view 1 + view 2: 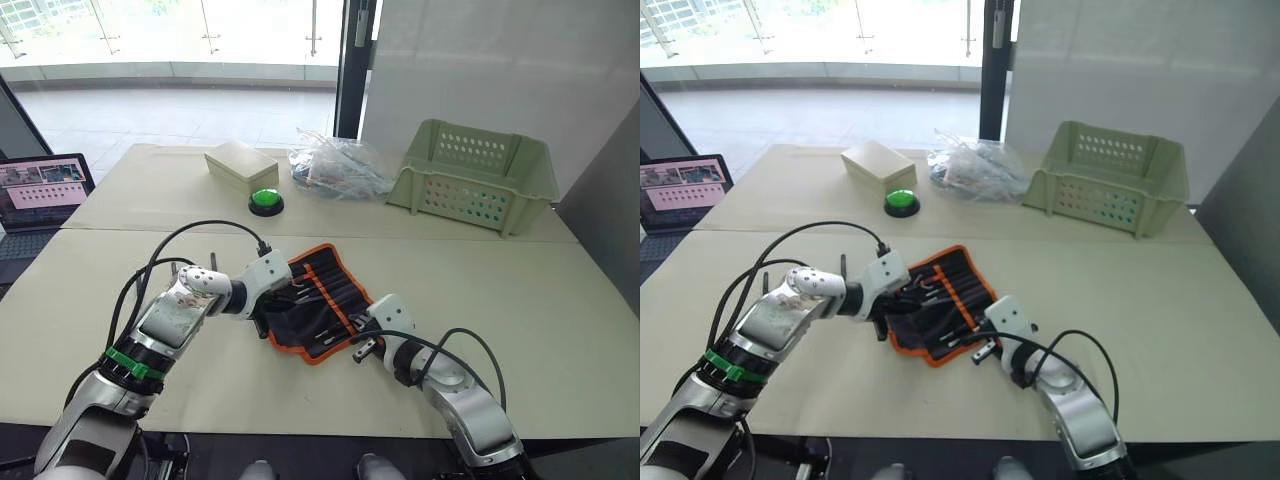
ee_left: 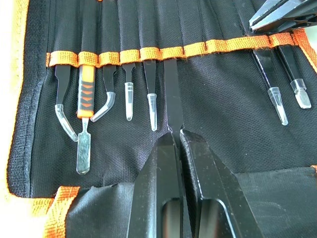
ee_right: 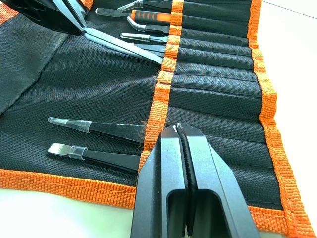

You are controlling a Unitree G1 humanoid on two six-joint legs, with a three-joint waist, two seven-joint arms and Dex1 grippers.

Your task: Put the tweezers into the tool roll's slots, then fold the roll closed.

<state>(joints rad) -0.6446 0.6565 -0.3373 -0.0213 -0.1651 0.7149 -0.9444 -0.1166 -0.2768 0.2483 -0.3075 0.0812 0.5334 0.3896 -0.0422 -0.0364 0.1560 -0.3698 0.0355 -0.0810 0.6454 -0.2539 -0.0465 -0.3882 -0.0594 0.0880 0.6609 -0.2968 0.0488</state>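
Observation:
The tool roll (image 1: 318,300) lies open on the table, black with orange trim. Its slots (image 2: 163,52) run under an orange strip. Several tweezers with clear tip caps sit in them, such as one (image 2: 150,94) beside my grip and two more (image 3: 106,130) near the roll's end. My left gripper (image 2: 177,133) is shut on one black tweezers (image 2: 173,94), whose far end lies under the strip. My right gripper (image 3: 177,130) is shut, its tips resting on the orange strip (image 3: 163,89) at the roll's near end.
A green basket (image 1: 470,175) stands at the back right, next to a clear plastic bag (image 1: 335,170). A green button (image 1: 265,201) and a beige box (image 1: 240,165) sit behind the roll. A laptop (image 1: 40,195) is at the far left.

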